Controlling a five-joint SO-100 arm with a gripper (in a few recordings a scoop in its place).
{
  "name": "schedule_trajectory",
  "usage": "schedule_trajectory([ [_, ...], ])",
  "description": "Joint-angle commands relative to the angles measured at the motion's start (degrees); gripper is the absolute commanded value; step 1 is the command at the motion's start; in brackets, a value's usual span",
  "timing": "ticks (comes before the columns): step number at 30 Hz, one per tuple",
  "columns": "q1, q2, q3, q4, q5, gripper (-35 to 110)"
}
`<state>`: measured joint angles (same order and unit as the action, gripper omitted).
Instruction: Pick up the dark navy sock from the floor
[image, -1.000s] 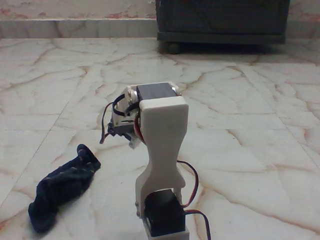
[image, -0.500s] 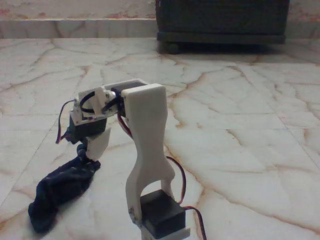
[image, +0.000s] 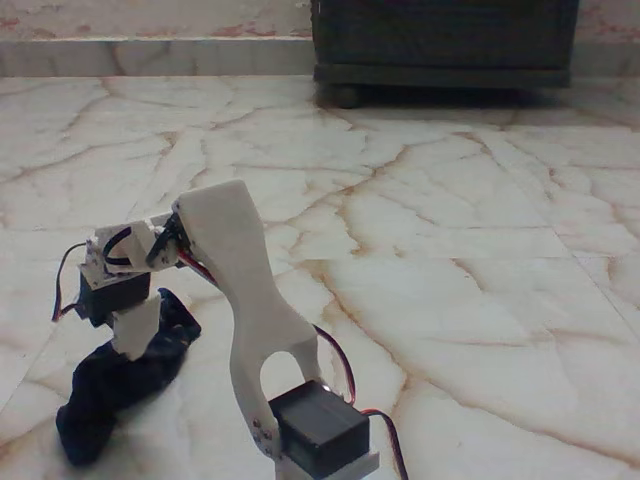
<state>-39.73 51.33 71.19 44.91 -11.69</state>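
Since the earlier frame the gripper swung down onto the dark navy sock; finger state unclear, so it should pinch the upper fold firmly.

Your gripper sits low at the fixed view's left, right over the upper part of the sock, which lies on the floor and trails down-left from it. Far behind and right of it stands a cabinet against the wall.

No text, label, brand, number or sign can be read anywhere: none on the arm, the sock, the floor or the dark cabinet.
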Motion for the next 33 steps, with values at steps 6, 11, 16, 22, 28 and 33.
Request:
schedule_trajectory([
  [6, -1.23, -7.73, -7.65, 0.44, 1.41, 8],
  [11, -1.76, -13.18, -8.44, -3.08, 1.32, 8],
  [16, -2.02, -18.54, -9.58, -8.96, -1.14, 6],
  [22, -0.79, -18.02, -9.84, -9.40, -2.90, 1],
  [28, 0.62, -16.44, -9.40, -9.76, -4.92, 0],
  [33, 3.78, -7.47, -2.55, -8.88, -10.46, 0],
])
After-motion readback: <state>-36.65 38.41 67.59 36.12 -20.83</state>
